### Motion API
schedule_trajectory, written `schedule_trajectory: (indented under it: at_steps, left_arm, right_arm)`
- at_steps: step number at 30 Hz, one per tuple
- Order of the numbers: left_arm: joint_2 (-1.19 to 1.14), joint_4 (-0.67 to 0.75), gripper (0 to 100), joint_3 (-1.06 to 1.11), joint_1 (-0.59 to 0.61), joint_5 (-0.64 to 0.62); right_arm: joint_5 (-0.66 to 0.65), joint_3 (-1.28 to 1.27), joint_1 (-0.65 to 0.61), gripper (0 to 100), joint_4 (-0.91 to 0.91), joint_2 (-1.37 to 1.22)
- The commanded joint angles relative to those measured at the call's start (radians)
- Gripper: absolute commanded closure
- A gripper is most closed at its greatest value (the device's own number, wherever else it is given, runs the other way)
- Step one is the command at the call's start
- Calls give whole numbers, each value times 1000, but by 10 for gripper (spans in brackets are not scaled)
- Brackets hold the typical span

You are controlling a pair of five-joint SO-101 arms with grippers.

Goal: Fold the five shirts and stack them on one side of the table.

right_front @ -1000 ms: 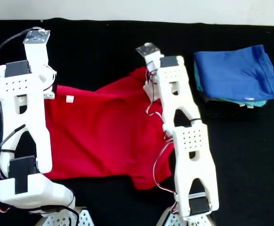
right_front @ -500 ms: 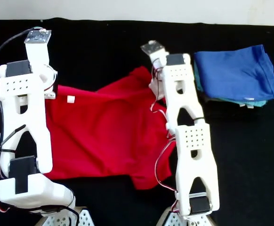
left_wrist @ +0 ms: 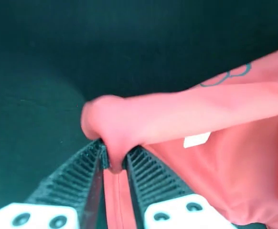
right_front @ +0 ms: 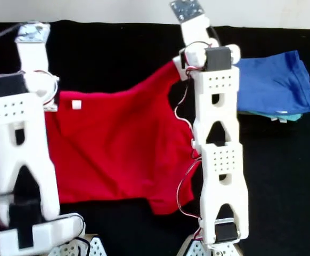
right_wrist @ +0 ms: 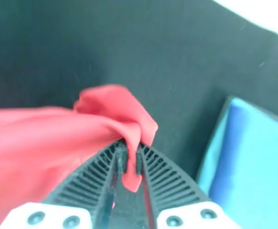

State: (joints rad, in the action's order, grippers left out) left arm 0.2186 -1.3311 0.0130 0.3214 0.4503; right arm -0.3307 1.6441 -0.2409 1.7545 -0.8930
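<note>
On the black table point(right_front: 283, 176), just beside the stack of folded shirts point(right_front: 275, 85), the red shirt point(right_front: 117, 144) lies spread out. The right gripper point(right_wrist: 128, 160) is clenched on the shirt corner nearest to the stack. The left gripper point(left_wrist: 114, 160) pinches the bunched corner far from the stack.
</note>
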Motion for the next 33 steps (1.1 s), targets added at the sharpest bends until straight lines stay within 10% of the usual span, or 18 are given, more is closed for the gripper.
schedule_trajectory:
  at_steps: [1, 33]
  left_arm:
    - [193, -11, 992, -16, -15, 8]
    - [975, -11, 992, -15, -21, 5]
  right_arm:
    - [18, 124, -2, 992, 8, 154]
    - [17, 120, 2, 992, 5, 1109]
